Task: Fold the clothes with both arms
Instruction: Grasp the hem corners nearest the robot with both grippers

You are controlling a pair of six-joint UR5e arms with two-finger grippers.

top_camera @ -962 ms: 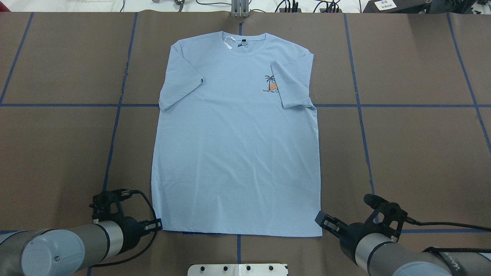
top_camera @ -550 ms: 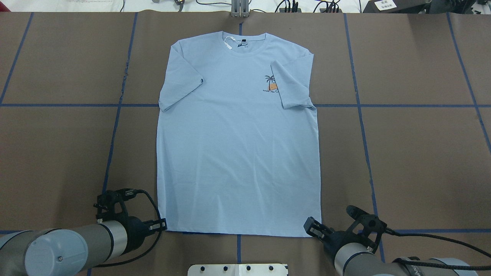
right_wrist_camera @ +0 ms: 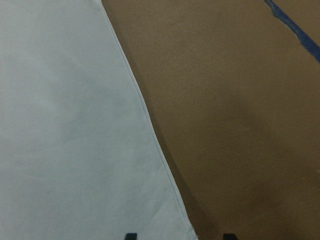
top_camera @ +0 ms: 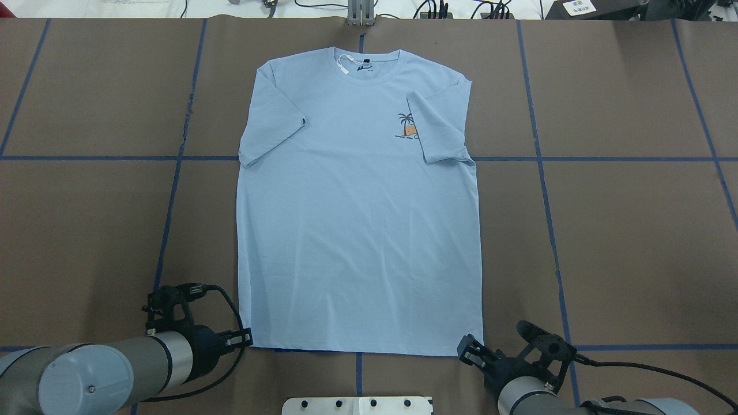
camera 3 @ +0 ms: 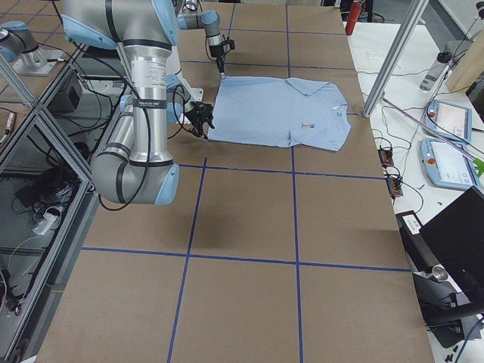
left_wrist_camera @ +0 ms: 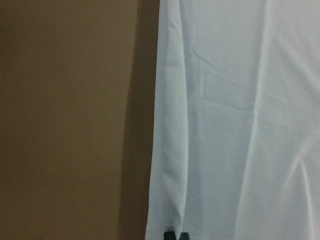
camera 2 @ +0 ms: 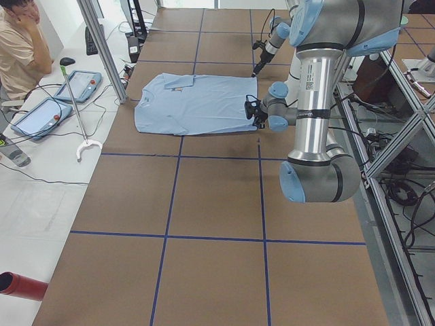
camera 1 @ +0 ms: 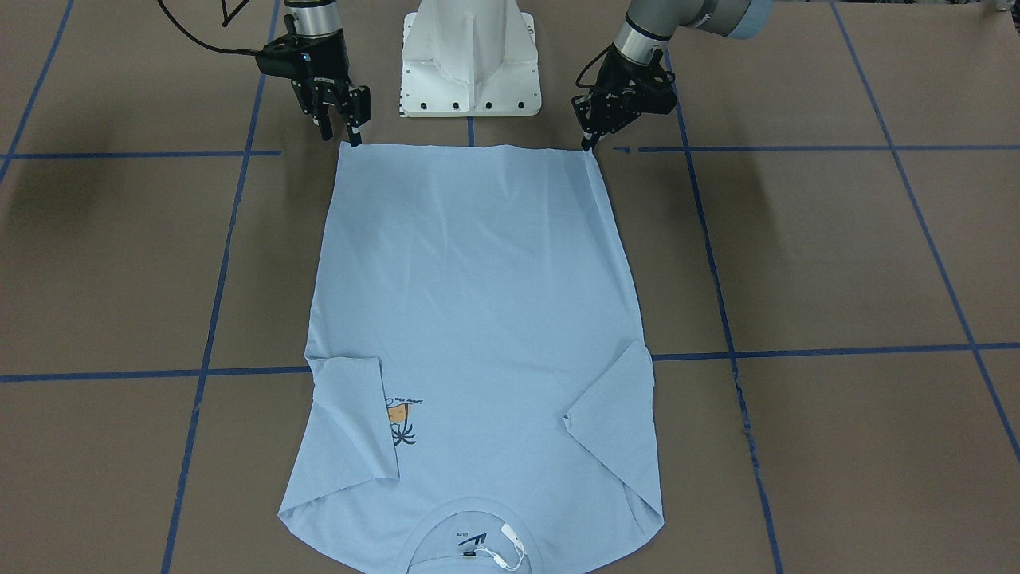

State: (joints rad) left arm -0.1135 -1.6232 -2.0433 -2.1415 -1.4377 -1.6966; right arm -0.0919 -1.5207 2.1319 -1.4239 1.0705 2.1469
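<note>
The light blue T-shirt (top_camera: 357,230) lies flat and face up on the brown table, collar with white tag (top_camera: 343,63) at the far side, both sleeves folded inward, the right one partly over the palm print (top_camera: 407,125). My left gripper (top_camera: 245,339) is shut on the hem's near left corner; in the left wrist view its fingertips (left_wrist_camera: 176,235) meet on the cloth edge. My right gripper (top_camera: 468,350) is open at the near right corner; in the right wrist view (right_wrist_camera: 179,236) its fingertips stand apart on either side of that corner. In the front view the left gripper (camera 1: 588,143) and right gripper (camera 1: 351,135) both touch the hem line.
The white pedestal base (camera 1: 470,56) stands between the arms, close behind the hem. Blue tape lines (top_camera: 173,190) grid the table. Cables and a metal post (top_camera: 360,14) line the far edge. An operator (camera 2: 20,47) sits beyond the far side.
My right gripper has moved nearer and leftward to the hem's right corner. My left gripper has shifted slightly right, drawing the hem's left corner inward with it.
</note>
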